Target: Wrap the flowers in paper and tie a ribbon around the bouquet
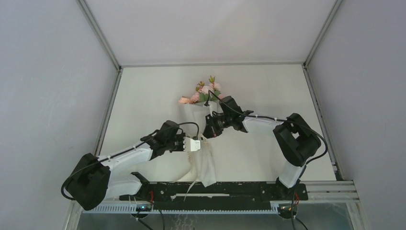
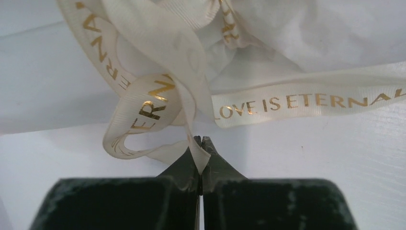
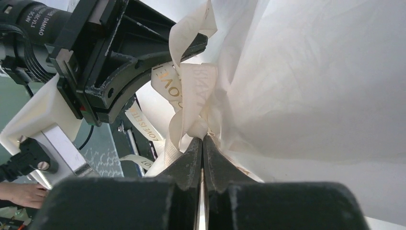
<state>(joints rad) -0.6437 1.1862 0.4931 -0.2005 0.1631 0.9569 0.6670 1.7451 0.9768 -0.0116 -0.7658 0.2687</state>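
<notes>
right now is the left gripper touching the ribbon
Touching: the left wrist view shows the left gripper shut on a fold of the ribbon.

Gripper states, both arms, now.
Left gripper: closed, pinching the ribbon.
Right gripper: closed, apparently pinching the ribbon too.

- On the ribbon [image 2: 306, 101], in the left wrist view, we read "LOVE IS ETERNA" in gold capitals. The next letter is cut by the frame edge.
- On its loop to the left we read "ETERN", also in gold.
- In the right wrist view the ribbon [image 3: 184, 91] shows "OVE" near the knot, and "LOVE IS" on a lower strand.
- On the black motor housing [image 3: 28, 19] we make out "DAMIAO" in white. The rest is too small to read.
</notes>
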